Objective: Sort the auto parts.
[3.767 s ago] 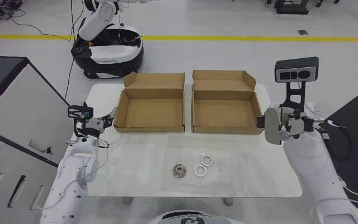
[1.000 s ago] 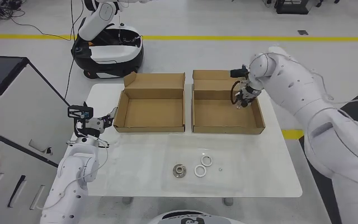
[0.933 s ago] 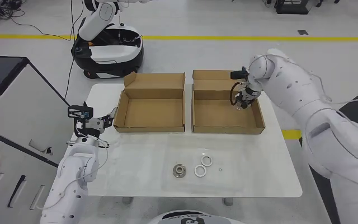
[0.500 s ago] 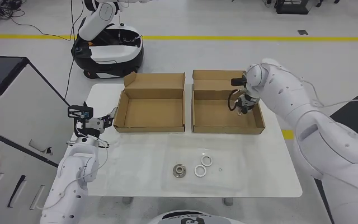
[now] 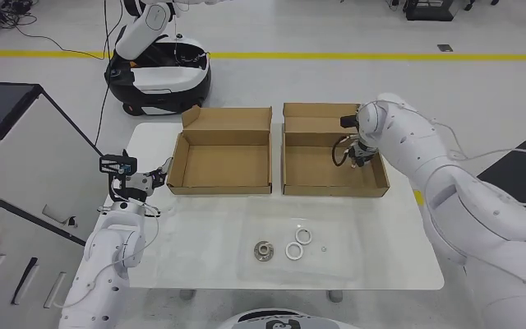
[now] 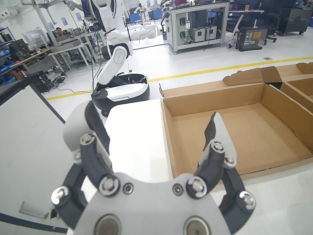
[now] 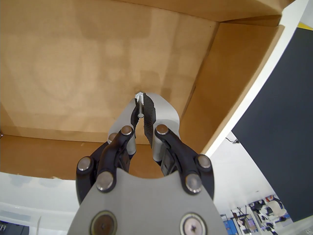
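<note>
The step in hand is the drop-off of one part: the right hand [image 7: 141, 98] pinches a small threaded bolt [image 7: 139, 108] between its pressed-in fingers, head pointing away from the wrist, and hangs inside the right box [image 5: 333, 191], with the cardboard floor just beyond its tips and the box's side wall near beside it. The next move, as I judge it, calls for spreading the fingers so that the bolt falls onto the floor, then lifting clear of the walls. Well apart from this hand, on the counter [image 5: 205, 238], wait a metal flanged part [image 5: 263, 249], two white rings [image 5: 298, 243] and a small piece [image 5: 324, 247] too tiny to name. The left hand [image 6: 152, 111] is spread and holds nothing, with the left box [image 6: 244, 128] just beside it. Against the earliest frame, the right arm has swung from outside the right box's side wall to over its inside; within the last second the hand has stayed in about the same spot in the box, barely moving, while the left arm and the loose parts have not shifted
</note>
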{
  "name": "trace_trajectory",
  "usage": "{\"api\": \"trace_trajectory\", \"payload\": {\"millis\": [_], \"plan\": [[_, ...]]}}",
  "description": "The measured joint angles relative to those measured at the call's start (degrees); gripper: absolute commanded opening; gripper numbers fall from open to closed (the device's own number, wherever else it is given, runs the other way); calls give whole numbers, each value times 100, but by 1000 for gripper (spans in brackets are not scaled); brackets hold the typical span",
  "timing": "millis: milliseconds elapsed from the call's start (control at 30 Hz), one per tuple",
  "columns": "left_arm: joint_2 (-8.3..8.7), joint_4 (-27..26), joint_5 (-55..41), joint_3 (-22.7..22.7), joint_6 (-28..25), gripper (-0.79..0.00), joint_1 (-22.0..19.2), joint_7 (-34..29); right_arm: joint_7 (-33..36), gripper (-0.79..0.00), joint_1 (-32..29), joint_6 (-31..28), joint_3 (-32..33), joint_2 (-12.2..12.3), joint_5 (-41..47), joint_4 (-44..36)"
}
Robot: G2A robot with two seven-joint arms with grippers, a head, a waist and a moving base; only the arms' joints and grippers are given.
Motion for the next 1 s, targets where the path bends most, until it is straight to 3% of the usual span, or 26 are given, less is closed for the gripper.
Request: {"api": "trace_trajectory", "payload": {"millis": [100, 167, 233, 700, 1000], "plan": [[0, 0, 0, 0, 0, 0, 0, 0, -25, -785, -20, 15, 16, -38, -32, 38], [0, 0, 0, 0, 0, 0, 0, 0, -39, -459, -32, 28, 29, -62, -58, 69], [0, 0, 0, 0, 0, 0, 0, 0, -43, -15, -39, 32, 52, -81, -49, 94], [0, 0, 0, 0, 0, 0, 0, 0, -44, 0, 144, -162, 261, -101, -180, 67], [0, 0, 0, 0, 0, 0, 0, 0, 297, 0, 335, -746, 721, 209, 1, -742]]}}
